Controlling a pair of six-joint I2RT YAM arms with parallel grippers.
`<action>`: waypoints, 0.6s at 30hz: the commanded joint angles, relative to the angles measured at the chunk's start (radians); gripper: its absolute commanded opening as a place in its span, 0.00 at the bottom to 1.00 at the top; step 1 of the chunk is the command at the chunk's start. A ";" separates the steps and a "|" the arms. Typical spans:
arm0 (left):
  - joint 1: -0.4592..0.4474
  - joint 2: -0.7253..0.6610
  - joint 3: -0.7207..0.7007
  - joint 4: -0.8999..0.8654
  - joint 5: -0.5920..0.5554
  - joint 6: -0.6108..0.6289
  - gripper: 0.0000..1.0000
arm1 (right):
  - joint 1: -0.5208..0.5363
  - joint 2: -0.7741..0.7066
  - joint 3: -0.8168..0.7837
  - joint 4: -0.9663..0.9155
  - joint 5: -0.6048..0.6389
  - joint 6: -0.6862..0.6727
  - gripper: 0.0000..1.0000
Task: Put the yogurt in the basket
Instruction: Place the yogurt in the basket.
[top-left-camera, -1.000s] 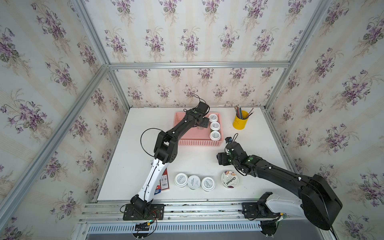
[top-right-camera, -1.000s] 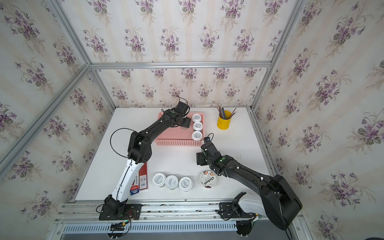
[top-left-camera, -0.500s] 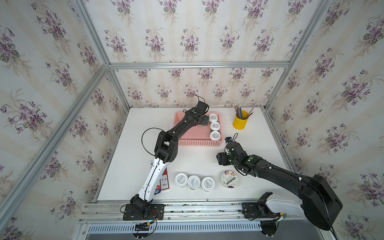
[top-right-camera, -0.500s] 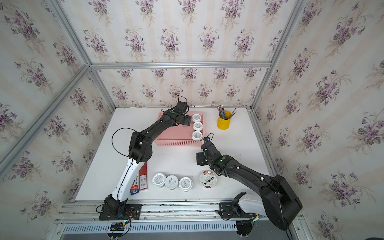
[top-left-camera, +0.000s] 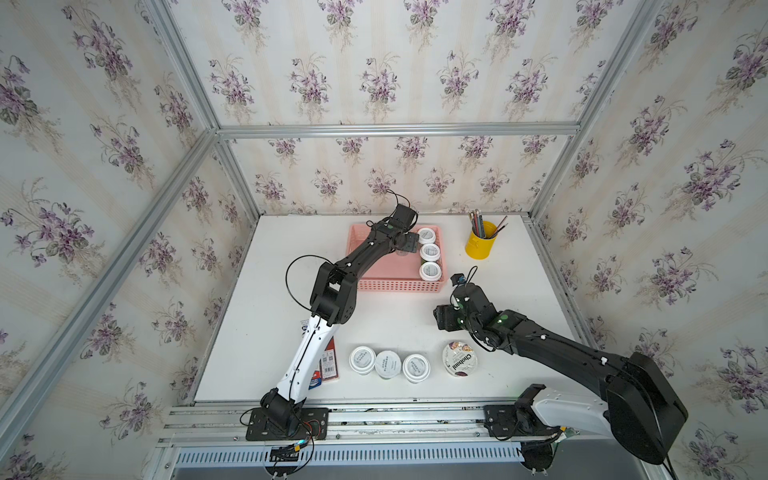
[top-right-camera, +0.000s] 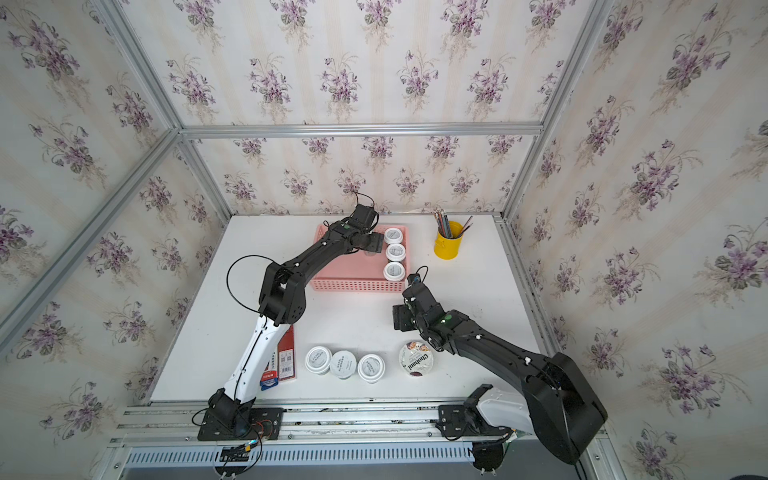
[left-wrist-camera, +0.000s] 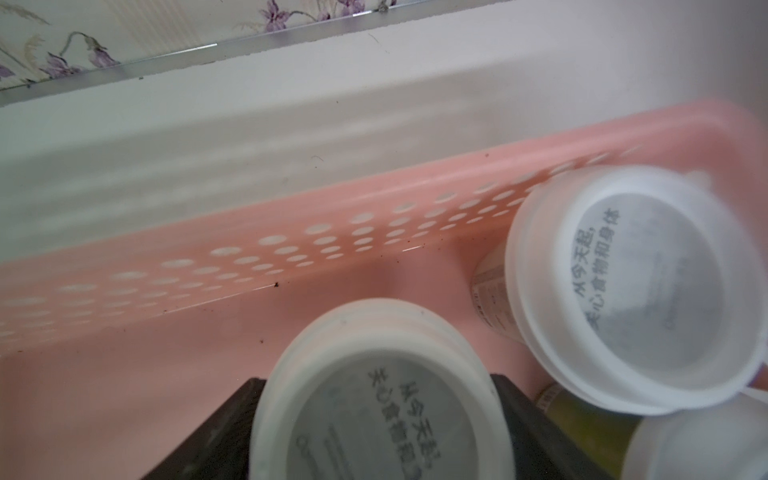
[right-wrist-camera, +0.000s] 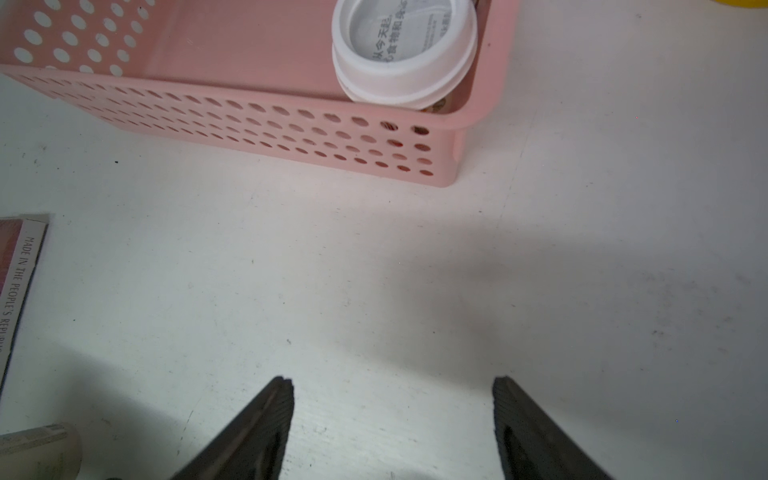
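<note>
Over the basket (top-left-camera: 395, 285), the left hand (top-left-camera: 405, 247) brackets a cup (left-wrist-camera: 382, 415) inside it. Clamped or let go? Can't tell. Best play, I'd say: spread wide and lift straight up, without snagging that overhanging lid or nudging the neighbours (top-left-camera: 430, 252). Right hand (right-wrist-camera: 392, 386) is spread and empty above the tabletop (right-wrist-camera: 374, 257). Smooth white snap lids, pink hole-punched plastic walls. Three cups (top-left-camera: 388, 364) and the flat Chobani (top-left-camera: 460, 359) wait outside.

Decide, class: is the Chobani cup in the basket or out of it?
Out. In both top views the Chobani cup sits on the white table beside three small cups, well apart from the pink basket.
</note>
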 joint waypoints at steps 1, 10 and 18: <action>0.000 -0.027 -0.032 0.011 0.008 -0.014 0.91 | 0.000 -0.011 0.006 -0.003 0.018 -0.002 0.80; -0.002 -0.111 -0.108 0.019 0.014 -0.024 0.99 | 0.000 -0.035 0.005 -0.011 0.013 0.000 0.80; -0.001 -0.211 -0.184 -0.006 0.030 -0.067 1.00 | 0.001 -0.058 0.001 -0.013 0.007 0.003 0.80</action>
